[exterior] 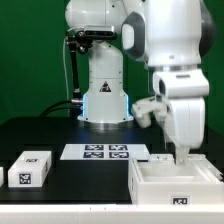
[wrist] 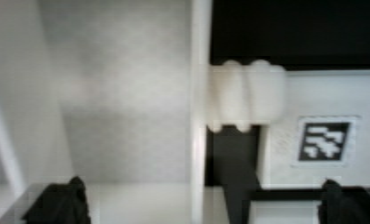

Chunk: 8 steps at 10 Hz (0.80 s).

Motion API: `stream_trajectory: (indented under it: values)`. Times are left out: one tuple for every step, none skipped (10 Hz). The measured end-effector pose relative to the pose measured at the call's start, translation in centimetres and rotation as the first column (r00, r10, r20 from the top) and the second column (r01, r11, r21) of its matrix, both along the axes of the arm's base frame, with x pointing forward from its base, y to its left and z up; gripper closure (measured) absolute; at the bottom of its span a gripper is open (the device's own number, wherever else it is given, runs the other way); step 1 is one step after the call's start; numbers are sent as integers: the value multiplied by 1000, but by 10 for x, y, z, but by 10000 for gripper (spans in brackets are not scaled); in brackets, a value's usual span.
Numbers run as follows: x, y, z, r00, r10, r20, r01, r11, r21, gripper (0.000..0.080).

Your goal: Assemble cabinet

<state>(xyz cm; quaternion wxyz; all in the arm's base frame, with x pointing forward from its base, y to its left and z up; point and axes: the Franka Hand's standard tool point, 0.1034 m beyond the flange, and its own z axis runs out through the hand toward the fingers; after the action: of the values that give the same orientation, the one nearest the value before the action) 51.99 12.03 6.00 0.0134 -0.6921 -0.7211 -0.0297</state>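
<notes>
At the bench's near corner on the exterior view's right, the large white boxy plastic cabinet [exterior: 175, 185] sits beneath the two-finger gripper [exterior: 180, 155], whose fingers are spread astride one wall, pinching nothing. Best to centre that wall between them and lower squarely before closing.

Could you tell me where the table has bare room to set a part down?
Bare black table lies on the camera's side of the marker board, between the small white block and the cabinet. The exterior view's right is crowded: the gripper hangs over the cabinet.
</notes>
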Motion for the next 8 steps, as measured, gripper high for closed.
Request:
stream_trajectory:
  values:
    - [-3,-1,16,1000,0,20,0,1000,-7,151]
    - [-8,5,26,999,-21,29,21,1000,-8,151]
    - [-15,15,28,999,-38,25,38,999,-6,151]
    - [-23,29,26,999,-46,14,46,999,-2,151]
    - [-29,46,27,997,-76,5,76,997,3,151]
    - [-32,59,28,997,-81,7,81,997,13,151]
    - [-32,60,23,996,-85,13,84,996,23,151]
    - [-32,57,23,996,-89,11,89,996,21,151]
